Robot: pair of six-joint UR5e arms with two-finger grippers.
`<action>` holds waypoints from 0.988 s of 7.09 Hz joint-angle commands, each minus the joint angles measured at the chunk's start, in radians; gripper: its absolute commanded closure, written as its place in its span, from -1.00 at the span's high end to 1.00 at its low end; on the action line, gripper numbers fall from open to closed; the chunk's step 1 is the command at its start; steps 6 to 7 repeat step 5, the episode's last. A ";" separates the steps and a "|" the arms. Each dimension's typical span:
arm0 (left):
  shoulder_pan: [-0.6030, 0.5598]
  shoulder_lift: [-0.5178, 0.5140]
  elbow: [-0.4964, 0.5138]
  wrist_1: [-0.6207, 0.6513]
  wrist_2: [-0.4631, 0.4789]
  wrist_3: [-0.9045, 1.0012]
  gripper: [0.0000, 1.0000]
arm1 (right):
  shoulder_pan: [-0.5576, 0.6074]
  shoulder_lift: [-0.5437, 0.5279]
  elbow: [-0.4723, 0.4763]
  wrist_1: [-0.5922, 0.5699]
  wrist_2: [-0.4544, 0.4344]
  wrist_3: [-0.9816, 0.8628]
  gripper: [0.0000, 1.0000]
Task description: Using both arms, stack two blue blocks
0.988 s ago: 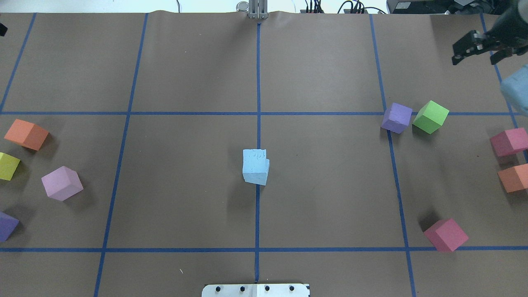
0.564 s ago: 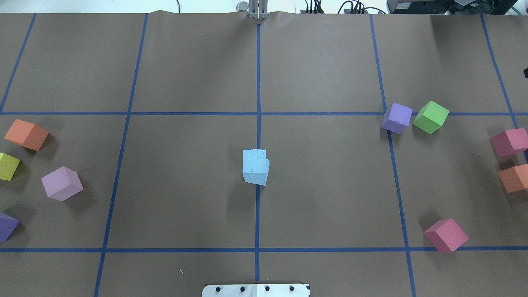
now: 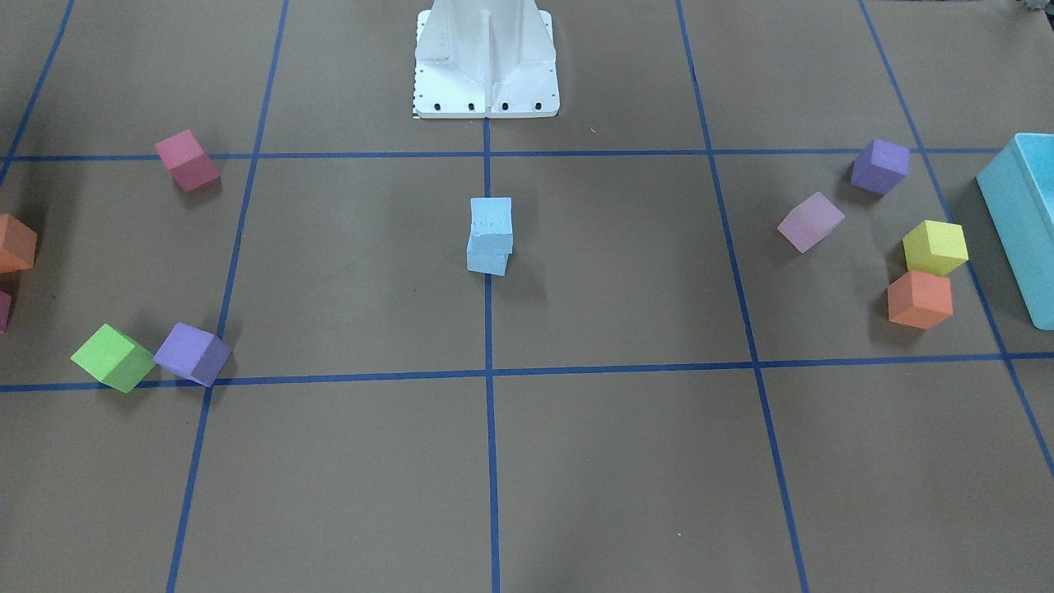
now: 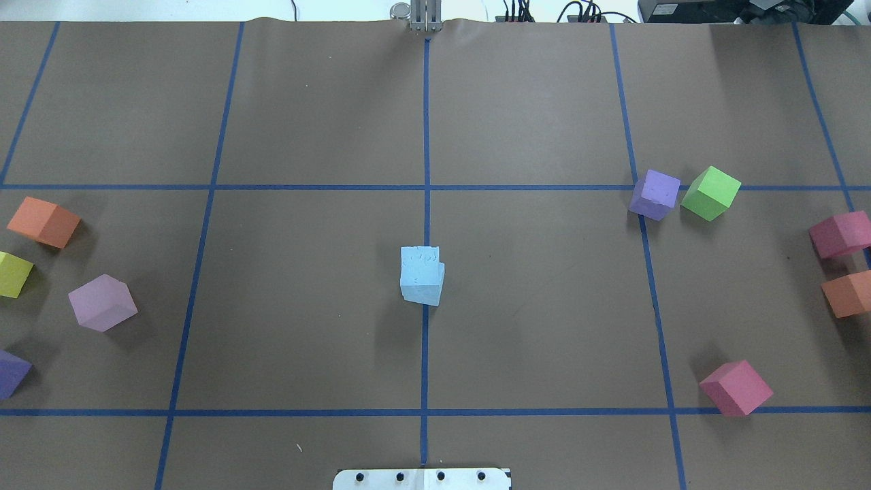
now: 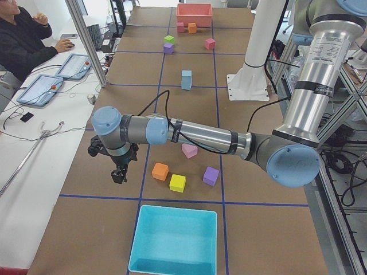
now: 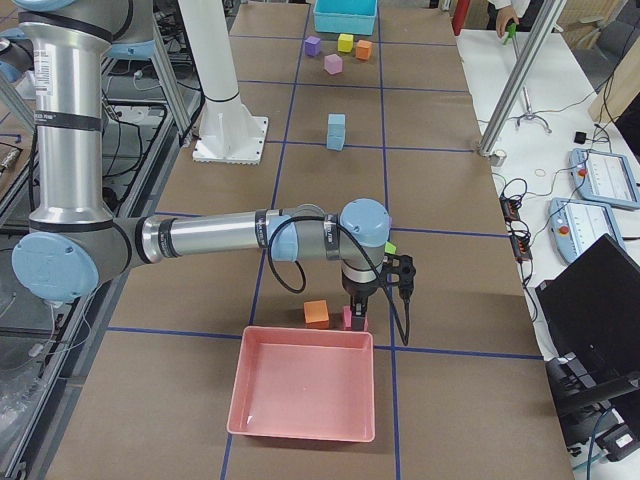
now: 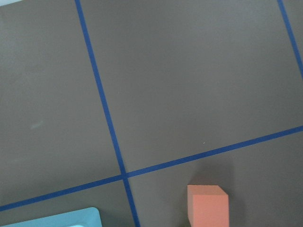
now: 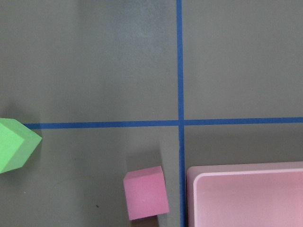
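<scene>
two pale blue blocks point(image 4: 422, 273) — stacked, top slightly offset, mid-table on centre line point(image 4: 426, 136)

The overhead view looks forward and down from the robot's side of the table, and the front view faces it from the far side. Both share the blue blocks point(image 4: 422, 275) in the middle of the table point(image 4: 306, 340). Side views look along it from each end. Wrist views sit close above it, facing down.

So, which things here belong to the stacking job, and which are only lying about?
Job: upper blue block, lower blue block, already stacked at the centre.
Lying about: green cube, yellow cube, orange cube, lilac cube, teal bin, pink bin.
</scene>
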 commanded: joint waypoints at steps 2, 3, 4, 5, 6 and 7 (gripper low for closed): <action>-0.028 0.028 0.012 -0.021 0.002 0.011 1.00 | 0.005 -0.019 -0.002 0.001 0.000 -0.013 1.00; -0.029 0.029 0.012 -0.021 0.002 0.011 1.00 | 0.005 -0.019 -0.002 0.001 0.002 -0.013 1.00; -0.029 0.029 0.012 -0.021 0.002 0.011 1.00 | 0.005 -0.019 -0.002 0.001 0.002 -0.013 1.00; -0.029 0.029 0.012 -0.020 0.002 0.011 1.00 | 0.005 -0.017 -0.002 0.001 0.002 -0.013 1.00; -0.029 0.029 0.012 -0.020 0.002 0.011 1.00 | 0.005 -0.017 -0.002 0.001 0.002 -0.013 1.00; -0.029 0.029 0.012 -0.020 0.002 0.011 1.00 | 0.005 -0.017 -0.002 0.001 0.002 -0.013 1.00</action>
